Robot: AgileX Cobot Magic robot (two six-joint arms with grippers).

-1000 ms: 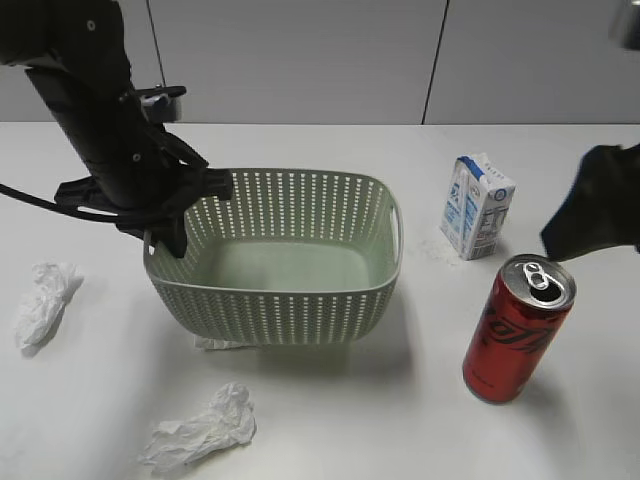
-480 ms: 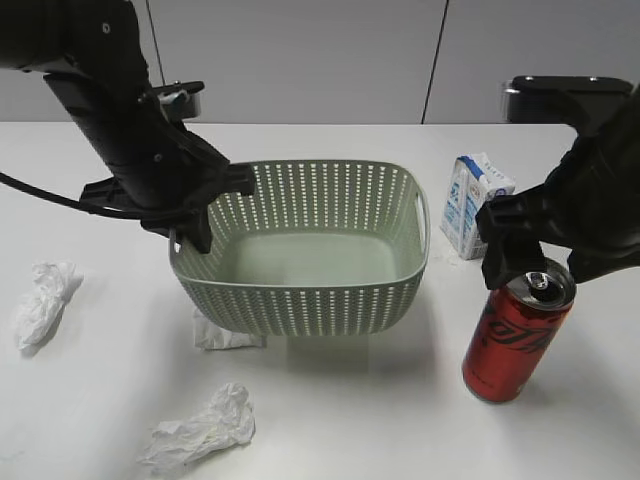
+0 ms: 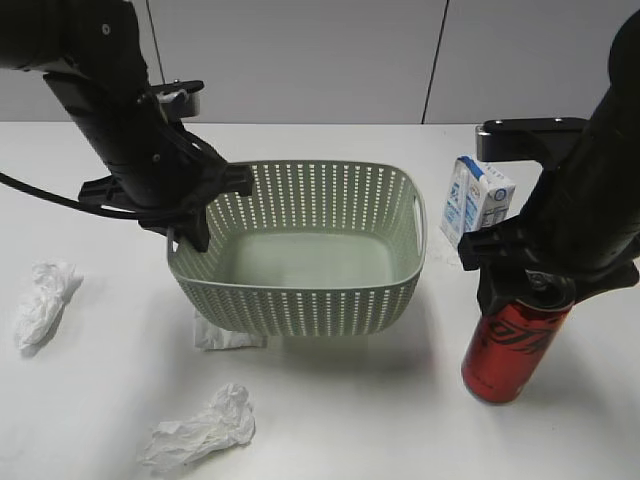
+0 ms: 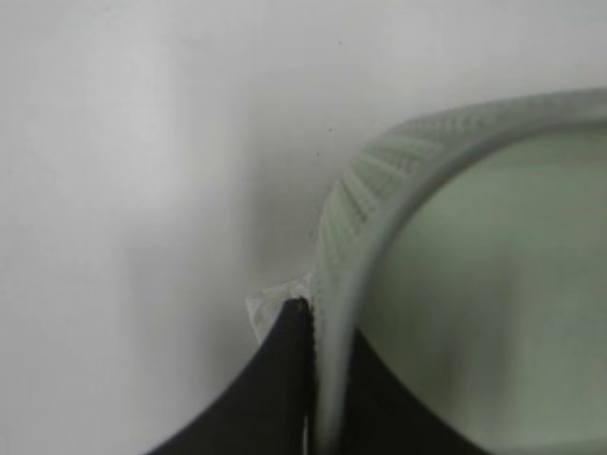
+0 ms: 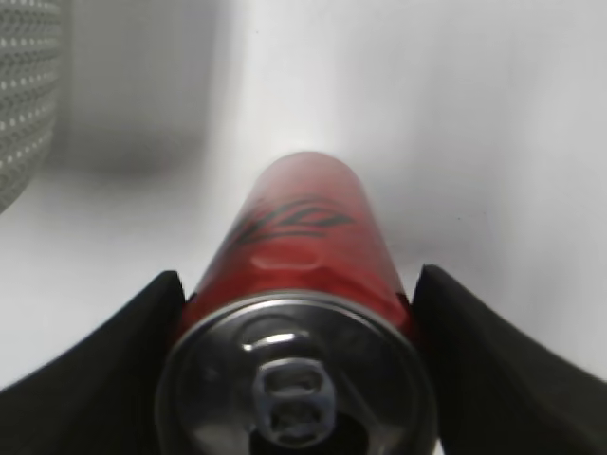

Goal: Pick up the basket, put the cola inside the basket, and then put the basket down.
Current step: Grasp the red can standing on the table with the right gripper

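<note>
With the basket point(image 3: 300, 250) rim pinched by the left gripper point(image 3: 185, 235), the cola point(image 3: 505, 345), straddled by the right gripper point(image 5: 294, 313) with fingers apart, could be tipped if they close off-centre.

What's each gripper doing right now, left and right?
Left gripper: shut on the basket rim.
Right gripper: open, fingers either side of the cola top.

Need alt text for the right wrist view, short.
Looking down on the red cola can's silver pull-tab top, with the right gripper jaws flanking it on both sides. White table beyond; the basket edge shows at top left.
</note>
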